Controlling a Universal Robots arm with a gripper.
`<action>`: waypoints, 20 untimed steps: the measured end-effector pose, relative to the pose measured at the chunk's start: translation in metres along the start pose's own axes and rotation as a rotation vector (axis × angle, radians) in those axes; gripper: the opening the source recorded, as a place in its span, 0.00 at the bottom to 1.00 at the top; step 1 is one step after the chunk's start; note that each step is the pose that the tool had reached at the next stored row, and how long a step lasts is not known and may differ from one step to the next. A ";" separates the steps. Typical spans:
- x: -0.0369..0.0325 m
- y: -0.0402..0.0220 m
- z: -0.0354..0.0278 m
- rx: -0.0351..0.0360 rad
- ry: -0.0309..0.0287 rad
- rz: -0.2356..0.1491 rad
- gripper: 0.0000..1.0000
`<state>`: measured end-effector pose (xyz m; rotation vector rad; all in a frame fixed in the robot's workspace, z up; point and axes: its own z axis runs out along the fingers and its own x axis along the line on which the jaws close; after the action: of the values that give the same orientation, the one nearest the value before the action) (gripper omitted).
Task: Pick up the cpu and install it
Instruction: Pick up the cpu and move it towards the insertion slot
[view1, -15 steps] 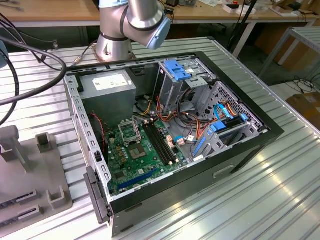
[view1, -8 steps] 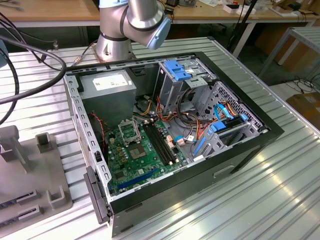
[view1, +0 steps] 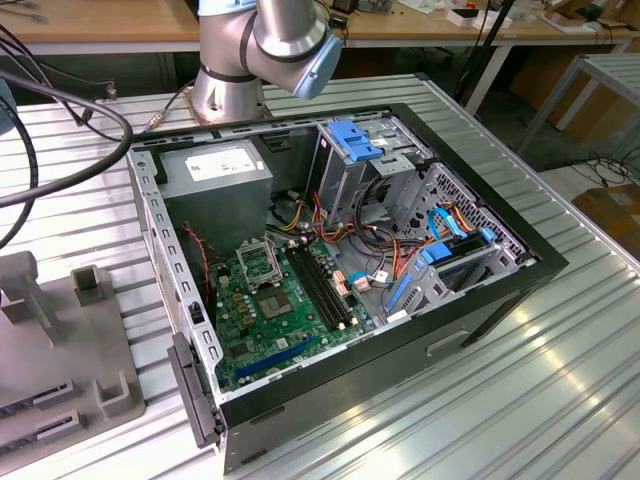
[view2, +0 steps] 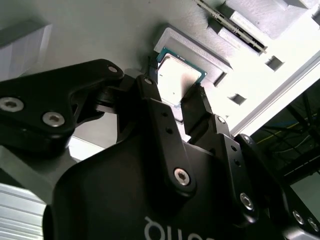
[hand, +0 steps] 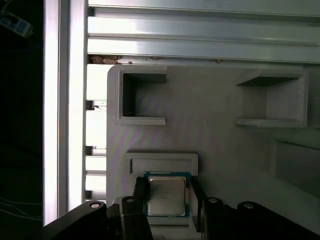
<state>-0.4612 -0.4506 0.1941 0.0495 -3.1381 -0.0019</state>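
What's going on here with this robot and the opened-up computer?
A robot arm is partway through fitting a cpu into the open computer case. Right now its end effector is down at the cpu, which lies flat on a grey holder with its metal top up. The chip looks not yet lifted, so it has not reached the green board inside the case.

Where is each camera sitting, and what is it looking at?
Exterior view: off the arm, up high, looking down into the open computer case; the arm's base shows.
Second wrist view: on the arm, looking along the black end effector to the cpu on its grey holder.
First wrist view: on the arm, facing the holder; end effector by the cpu.
Both wrist views share cpu, holder, end effector.
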 end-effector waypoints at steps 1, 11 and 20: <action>0.0000 0.0000 0.0000 0.0000 0.0000 0.000 0.45; 0.0000 0.0000 0.0004 0.0000 0.0000 0.000 0.45; 0.0000 0.0000 0.0006 0.0000 0.0001 0.000 0.44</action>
<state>-0.4612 -0.4506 0.1936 0.0495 -3.1380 -0.0019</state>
